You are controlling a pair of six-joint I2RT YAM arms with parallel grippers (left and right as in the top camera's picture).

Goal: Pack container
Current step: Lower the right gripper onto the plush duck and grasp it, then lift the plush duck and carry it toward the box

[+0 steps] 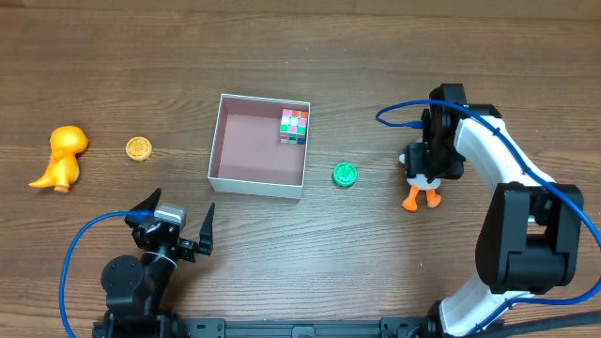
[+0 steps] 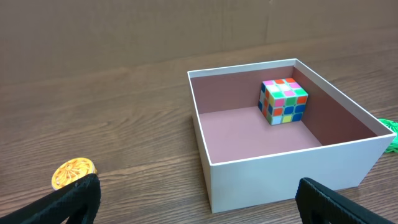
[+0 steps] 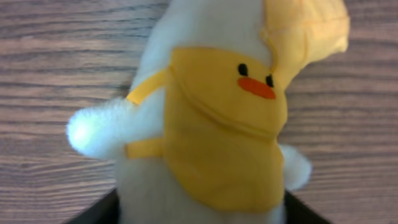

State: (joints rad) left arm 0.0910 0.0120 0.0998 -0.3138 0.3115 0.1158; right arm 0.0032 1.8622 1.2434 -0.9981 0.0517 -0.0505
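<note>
Well, my right gripper (image 1: 424, 161) sits low over the white plush bird with orange feet and a yellow bib (image 3: 205, 124), a dark finger on each side of its soft body. It lies on the wooden table (image 1: 310, 263), well right of the box. Whether my pads are pressing into the fur I cannot tell; the toy fills my wrist view. I take it across the middle because that is its fullest part, and a soft toy would sag if held by a wing.

My left gripper (image 1: 178, 214) hangs spread wide and empty near the front edge (out of the way, yet facing the box).

Centre of the table stands the square, shallow white-walled container with a dusty pink floor (image 1: 249, 150). A many-coloured puzzle cube (image 1: 294, 126) is tucked into its far right corner, which I judge leaves room for the rest.

Outside it lie a round green disc (image 1: 345, 174) just beside its right wall, a small yellow disc (image 1: 139, 148) and an orange dinosaur figure (image 1: 61, 158) to the left.

I find no readable writing; the bib carries only two black eyes and an orange beak.
</note>
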